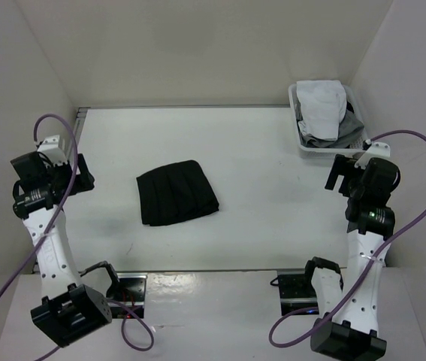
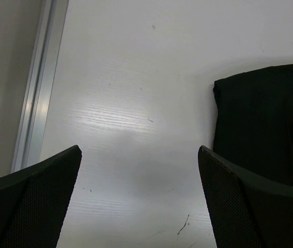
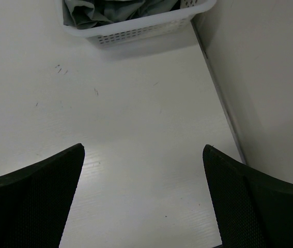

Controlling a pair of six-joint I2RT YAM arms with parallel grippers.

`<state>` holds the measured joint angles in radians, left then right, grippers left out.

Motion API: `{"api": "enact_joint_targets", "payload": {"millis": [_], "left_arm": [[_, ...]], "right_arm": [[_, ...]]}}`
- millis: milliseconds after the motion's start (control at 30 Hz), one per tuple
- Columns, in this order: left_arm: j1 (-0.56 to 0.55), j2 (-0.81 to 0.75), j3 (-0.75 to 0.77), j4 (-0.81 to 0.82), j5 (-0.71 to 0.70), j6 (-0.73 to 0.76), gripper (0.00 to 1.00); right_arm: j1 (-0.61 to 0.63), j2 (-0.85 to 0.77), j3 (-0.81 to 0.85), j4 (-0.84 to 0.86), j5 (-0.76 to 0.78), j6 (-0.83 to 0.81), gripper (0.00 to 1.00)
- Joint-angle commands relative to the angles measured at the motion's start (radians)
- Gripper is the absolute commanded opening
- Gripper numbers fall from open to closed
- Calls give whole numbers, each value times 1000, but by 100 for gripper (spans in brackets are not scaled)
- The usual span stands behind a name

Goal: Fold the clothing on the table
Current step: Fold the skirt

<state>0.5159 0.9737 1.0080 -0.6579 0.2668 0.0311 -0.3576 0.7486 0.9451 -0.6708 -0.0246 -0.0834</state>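
The clothing (image 1: 176, 192), a black pleated skirt, lies folded into a compact squarish bundle on the white table (image 1: 258, 173), left of centre. Its left edge shows in the left wrist view (image 2: 265, 124) at the right. My left gripper (image 1: 80, 174) is raised at the table's left side, open, with only bare table between its fingers (image 2: 32, 201). My right gripper (image 1: 338, 174) is raised at the right side, open and empty, over bare table (image 3: 141, 155). Neither gripper touches the skirt.
A white plastic basket (image 1: 300, 139) with white and grey garments (image 1: 325, 109) stands at the back right corner; its front wall shows in the right wrist view (image 3: 136, 28). A metal rail (image 2: 40, 88) runs along the table's left edge. White walls enclose three sides.
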Motion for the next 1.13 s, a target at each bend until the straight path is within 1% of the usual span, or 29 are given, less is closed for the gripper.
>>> {"api": "enact_joint_targets", "payload": {"millis": [0,333,600,667,1100], "left_arm": [[7,-75,11,26,92,35,99],[7,-56,11,26,101,44,99],[7,-66,11,26,156,62,99],[7,-66,11,17,157,62,99],[7,-86,1,17,166,72,99]], "right_arm": [[-11,-38,1,60,-31,-3,99],[-20,-29,1,70,-40,-12,99],[-20,-20,1,70,-51,-21,99],[-20,-20,1,70,-70,-21,99],[-20,-38,1,70,-81,-30,99]]}}
